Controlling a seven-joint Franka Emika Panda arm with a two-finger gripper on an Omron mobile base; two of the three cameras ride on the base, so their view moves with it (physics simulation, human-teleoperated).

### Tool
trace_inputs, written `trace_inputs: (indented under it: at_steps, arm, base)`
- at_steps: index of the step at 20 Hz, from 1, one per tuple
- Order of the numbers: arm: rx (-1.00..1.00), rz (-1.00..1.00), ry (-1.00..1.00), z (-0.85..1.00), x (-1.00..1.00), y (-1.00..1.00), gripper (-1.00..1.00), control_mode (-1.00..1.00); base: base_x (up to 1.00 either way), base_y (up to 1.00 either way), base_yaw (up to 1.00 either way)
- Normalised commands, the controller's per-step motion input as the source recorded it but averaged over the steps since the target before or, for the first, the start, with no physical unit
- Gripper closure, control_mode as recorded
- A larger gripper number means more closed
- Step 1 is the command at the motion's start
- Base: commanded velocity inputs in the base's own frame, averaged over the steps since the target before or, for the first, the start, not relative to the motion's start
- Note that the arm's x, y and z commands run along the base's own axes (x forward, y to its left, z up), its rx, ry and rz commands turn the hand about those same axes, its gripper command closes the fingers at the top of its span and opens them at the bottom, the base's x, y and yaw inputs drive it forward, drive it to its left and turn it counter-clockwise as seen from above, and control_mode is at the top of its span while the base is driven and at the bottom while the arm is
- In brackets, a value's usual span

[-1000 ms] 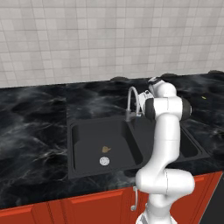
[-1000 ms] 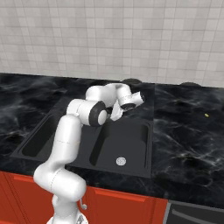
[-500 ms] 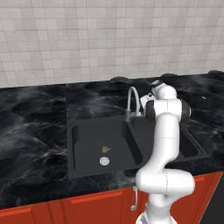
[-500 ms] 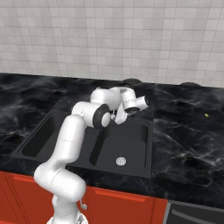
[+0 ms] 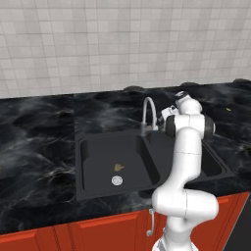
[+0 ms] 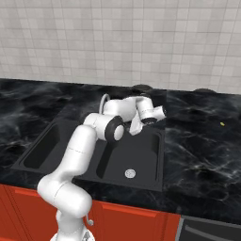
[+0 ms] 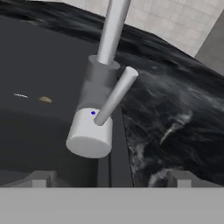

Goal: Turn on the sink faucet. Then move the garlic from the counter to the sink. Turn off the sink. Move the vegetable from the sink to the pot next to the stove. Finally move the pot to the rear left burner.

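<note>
Your pincer was spread wide just short of the sink faucet, garlic at 9 o'clock in the sink.

Directly ahead of the wide-open pincer, the way is blocked by the sink faucet, whose short lever slants toward one o'clock. Open black surface is left at three o'clock of the faucet. At nine o'clock, the sink basin is occupied by the garlic and a drain.
</note>
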Motion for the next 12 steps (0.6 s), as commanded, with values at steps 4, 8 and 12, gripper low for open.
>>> trace_inputs:
  at_steps: [4,8,12]
  arm:
    - [0.00,0.00,-0.01,0.04,-0.37,0.00,-1.00,-1.00]
    - [0.00,0.00,-0.01,0.11,-0.50,0.01,-1.00,-1.00]
    - [0.00,0.00,-0.01,0.18,-0.65,0.10,-1.00,-1.00]
  base:
    - [0.00,0.00,0.00]
    - [0.00,0.00,0.00]
    - [0.00,0.00,0.00]
